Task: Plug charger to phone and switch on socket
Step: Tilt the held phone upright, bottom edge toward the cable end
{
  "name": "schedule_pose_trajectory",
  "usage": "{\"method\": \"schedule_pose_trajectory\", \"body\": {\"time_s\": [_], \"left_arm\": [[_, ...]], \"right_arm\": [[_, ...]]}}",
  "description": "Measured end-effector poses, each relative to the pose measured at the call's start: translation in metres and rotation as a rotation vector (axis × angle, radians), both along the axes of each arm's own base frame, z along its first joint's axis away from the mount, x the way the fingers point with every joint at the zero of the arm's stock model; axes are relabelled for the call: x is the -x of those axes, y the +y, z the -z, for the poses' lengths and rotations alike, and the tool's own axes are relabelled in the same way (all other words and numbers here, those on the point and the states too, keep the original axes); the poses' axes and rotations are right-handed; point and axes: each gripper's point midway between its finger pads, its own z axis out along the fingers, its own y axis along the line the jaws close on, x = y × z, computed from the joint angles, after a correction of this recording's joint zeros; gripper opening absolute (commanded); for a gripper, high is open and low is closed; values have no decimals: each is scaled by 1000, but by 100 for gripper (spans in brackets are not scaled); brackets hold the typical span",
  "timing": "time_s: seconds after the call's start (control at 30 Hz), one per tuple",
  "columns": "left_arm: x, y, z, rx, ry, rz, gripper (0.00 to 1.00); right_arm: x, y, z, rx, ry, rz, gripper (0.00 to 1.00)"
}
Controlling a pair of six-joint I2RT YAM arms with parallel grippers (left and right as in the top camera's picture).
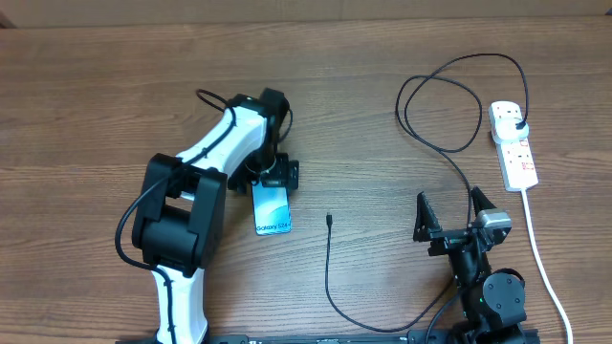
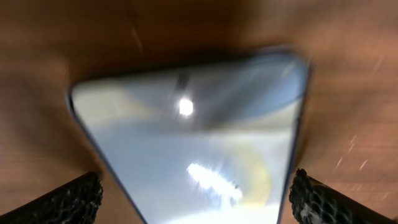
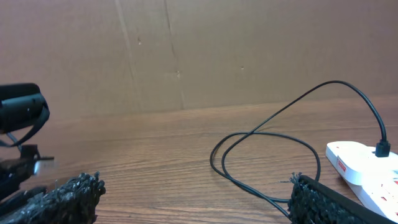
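The left pincer (image 2: 198, 196) is positioned over the far end of the phone (image 1: 272, 210). Its fingers (image 2: 68, 200) are spread wide, one at each long edge of the handset. Nothing is lifted or clamped. Whether the pads brush the phone's edges cannot be told (the left wrist view is blurred). The phone is laid flat on the counter (image 1: 96, 96), screen up.

The right pincer (image 3: 196, 186) is held fully spread and empty, high above the counter and well apart from the phone. The charger (image 1: 326, 272) is routed close by its right finger (under or beside it cannot be told).

The connector tip (image 1: 328, 219) is left lying free on the counter between the two pincers, near the phone's right side but not touching it. From there the cable is run toward the near edge and curved round by the right arm. It is then looped up to the black plug (image 1: 517, 125), which is seated in the socket (image 1: 516, 158) at the far right. The socket's thick white cord (image 1: 542, 253) is trailed back toward the near edge.
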Motion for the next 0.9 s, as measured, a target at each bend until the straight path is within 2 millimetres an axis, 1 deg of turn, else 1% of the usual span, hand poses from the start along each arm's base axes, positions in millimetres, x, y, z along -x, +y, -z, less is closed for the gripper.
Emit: {"method": "schedule_pose_trajectory", "body": {"time_s": [0.07, 0.1, 0.27, 0.47, 0.67, 0.9], "left_arm": [[-9, 1, 0, 10, -29, -19, 100], [-11, 1, 0, 10, -34, -32, 100], [-12, -7, 0, 19, -46, -45, 100], [0, -18, 3, -1, -33, -31, 100], [17, -13, 7, -36, -17, -42, 100], [22, -10, 7, -36, -21, -46, 100]], "right_arm": [[0, 0, 0, 0, 0, 0, 100], [0, 0, 0, 0, 0, 0, 100], [0, 0, 0, 0, 0, 0, 100], [0, 0, 0, 0, 0, 0, 100], [0, 0, 0, 0, 0, 0, 100], [0, 0, 0, 0, 0, 0, 100]]}}
